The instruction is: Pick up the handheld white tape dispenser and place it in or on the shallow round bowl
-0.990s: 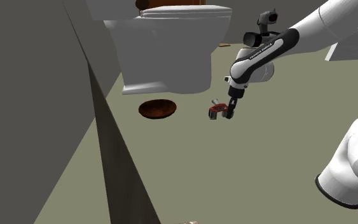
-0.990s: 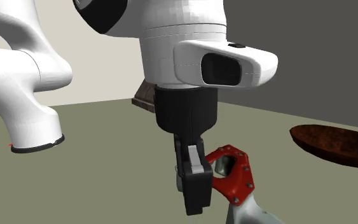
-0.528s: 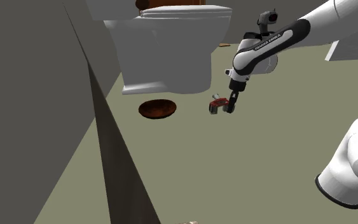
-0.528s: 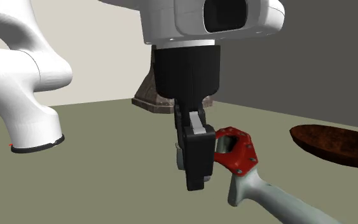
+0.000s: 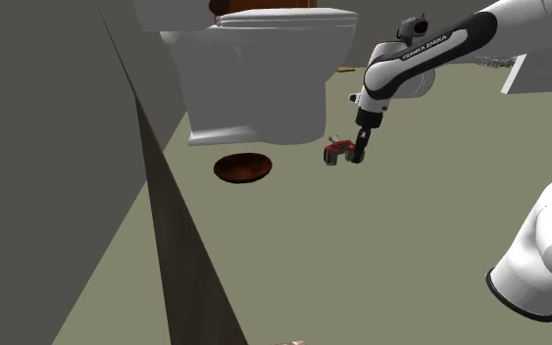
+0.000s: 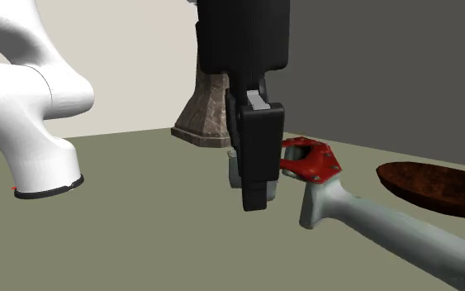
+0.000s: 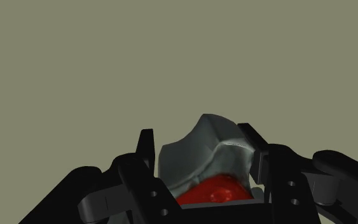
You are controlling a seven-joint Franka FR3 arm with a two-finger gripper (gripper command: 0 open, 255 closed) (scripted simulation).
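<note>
Shoulder view, arm stretched out, tool (image 5: 359, 156) pointing down, pinching tape dispenser (image 5: 337, 151) aloft.

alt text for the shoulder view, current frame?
The black gripper clasps a grey-and-red tape dispenser above the olive floor, to the view's right of a shallow brown bowl. The bowl lies on the floor before a white toilet; a grey wall runs down the left.

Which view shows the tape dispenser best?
Second exterior view: the tape dispenser shows large, red head and pale handle, beside the gripper. Wrist view sees its end clasped between the fingers; shoulder view, a small red shape.
</note>
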